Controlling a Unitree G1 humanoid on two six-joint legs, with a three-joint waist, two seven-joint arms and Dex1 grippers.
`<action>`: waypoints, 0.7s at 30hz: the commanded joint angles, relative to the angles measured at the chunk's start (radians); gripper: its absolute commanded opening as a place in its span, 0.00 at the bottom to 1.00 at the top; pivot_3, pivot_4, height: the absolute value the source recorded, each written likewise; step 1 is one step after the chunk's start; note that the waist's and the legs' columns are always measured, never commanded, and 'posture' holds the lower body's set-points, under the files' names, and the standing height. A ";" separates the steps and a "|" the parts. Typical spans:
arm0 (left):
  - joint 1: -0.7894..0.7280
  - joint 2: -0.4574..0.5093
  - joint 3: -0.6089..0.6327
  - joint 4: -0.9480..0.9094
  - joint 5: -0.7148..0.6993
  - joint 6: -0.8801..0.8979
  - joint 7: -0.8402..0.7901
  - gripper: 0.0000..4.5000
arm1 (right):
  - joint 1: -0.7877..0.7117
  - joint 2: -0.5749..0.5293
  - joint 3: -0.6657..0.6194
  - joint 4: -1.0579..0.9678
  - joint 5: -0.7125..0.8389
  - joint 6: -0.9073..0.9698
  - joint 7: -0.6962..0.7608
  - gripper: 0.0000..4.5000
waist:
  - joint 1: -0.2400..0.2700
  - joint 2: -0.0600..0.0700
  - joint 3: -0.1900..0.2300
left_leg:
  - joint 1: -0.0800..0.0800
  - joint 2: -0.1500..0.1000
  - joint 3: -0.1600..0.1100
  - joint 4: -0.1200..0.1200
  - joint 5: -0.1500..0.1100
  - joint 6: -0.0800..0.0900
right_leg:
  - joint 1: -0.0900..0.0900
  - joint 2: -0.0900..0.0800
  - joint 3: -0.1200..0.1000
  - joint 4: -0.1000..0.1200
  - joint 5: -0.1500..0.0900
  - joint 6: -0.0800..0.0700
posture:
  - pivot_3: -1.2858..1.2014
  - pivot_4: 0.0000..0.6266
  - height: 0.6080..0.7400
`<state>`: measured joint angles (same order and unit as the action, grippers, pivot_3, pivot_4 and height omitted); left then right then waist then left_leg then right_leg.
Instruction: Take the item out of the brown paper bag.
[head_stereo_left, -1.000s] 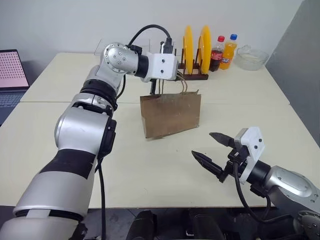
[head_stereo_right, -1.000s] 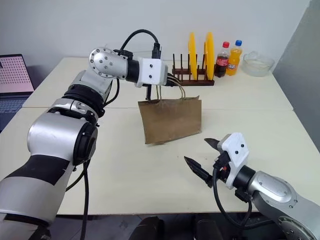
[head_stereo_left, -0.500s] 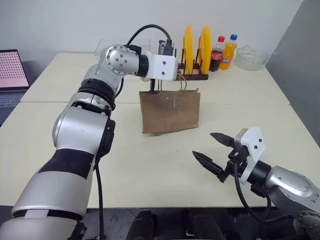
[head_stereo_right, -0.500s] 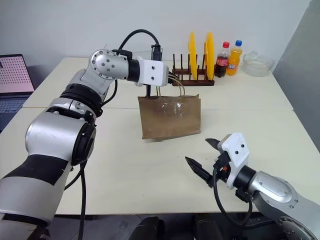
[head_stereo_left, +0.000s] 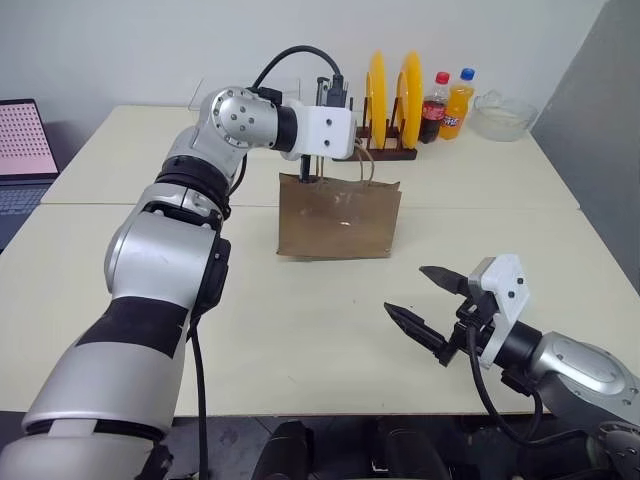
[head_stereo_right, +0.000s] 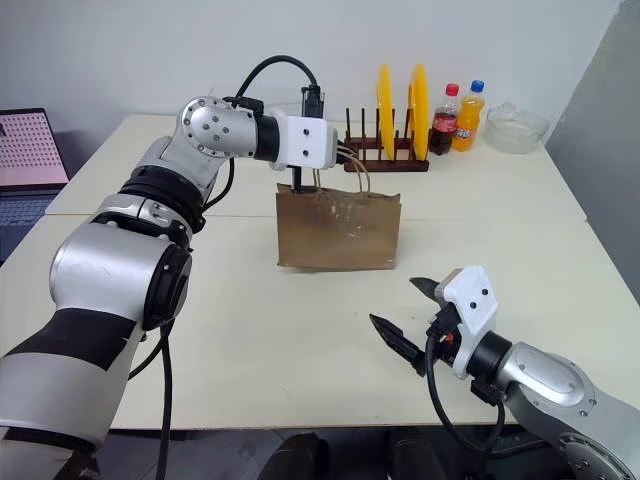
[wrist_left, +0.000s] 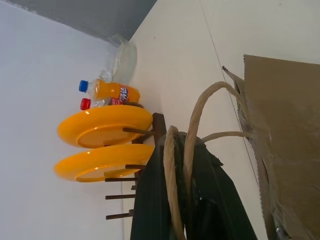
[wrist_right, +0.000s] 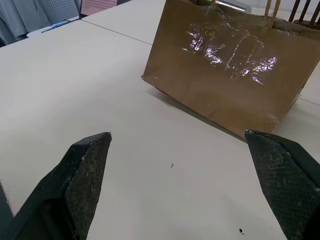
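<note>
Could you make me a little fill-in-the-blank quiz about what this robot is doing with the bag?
1. The left gripper is shut on the brown paper bag by its twisted paper ____.
2. The right gripper hovers over the table with its fingers ____.
3. The rack behind the bag holds two ____ plates.

Missing words: handles; open; yellow

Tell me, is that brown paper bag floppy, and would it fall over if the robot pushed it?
Probably floppy: the brown paper bag is thin and creased, and its handles are thin twisted loops. It would likely tip or slide easily, standing tall on a narrow base. It seems light, since the left end effector holds it by those handles.
</note>
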<state>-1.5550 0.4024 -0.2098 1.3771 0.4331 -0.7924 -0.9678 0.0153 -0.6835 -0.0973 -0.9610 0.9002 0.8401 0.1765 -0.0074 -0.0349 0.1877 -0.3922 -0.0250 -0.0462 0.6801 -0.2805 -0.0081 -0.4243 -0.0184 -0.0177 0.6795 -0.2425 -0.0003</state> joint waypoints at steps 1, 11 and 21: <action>-0.009 0.014 0.012 -0.021 -0.024 0.031 -0.024 0.00 | -0.019 -0.006 -0.005 -0.052 0.019 -0.012 0.001 1.00 | 0.000 0.000 0.000 | 0.000 0.000 0.000 0.000 0.000 0.000 | 0.000 0.000 0.000 0.000 0.000 0.000 | 0.52 0.24 1.00; 0.012 0.033 0.034 -0.022 -0.060 0.137 -0.140 0.48 | -0.063 -0.004 -0.001 -0.039 -0.042 -0.056 0.017 1.00 | 0.000 0.000 0.000 | 0.001 0.000 0.000 0.000 0.000 0.000 | 0.001 0.000 0.000 0.000 0.000 0.000 | 0.52 0.24 1.00; 0.024 0.052 0.085 -0.027 -0.135 0.315 -0.291 0.99 | -0.071 -0.003 0.022 -0.021 -0.171 -0.148 0.104 1.00 | -0.001 0.000 0.000 | 0.001 0.000 0.000 0.000 0.000 0.000 | 0.001 0.000 0.000 0.000 0.000 0.000 | 0.52 0.24 1.00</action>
<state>-1.5282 0.4355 -0.1473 1.3760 0.3260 -0.5120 -1.2340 -0.0522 -0.6872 -0.0741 -0.9593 0.7459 0.7226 0.2656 -0.0084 -0.0349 0.1876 -0.3909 -0.0250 -0.0460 0.6801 -0.2804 -0.0080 -0.4234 -0.0181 -0.0176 0.6796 -0.2426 -0.0002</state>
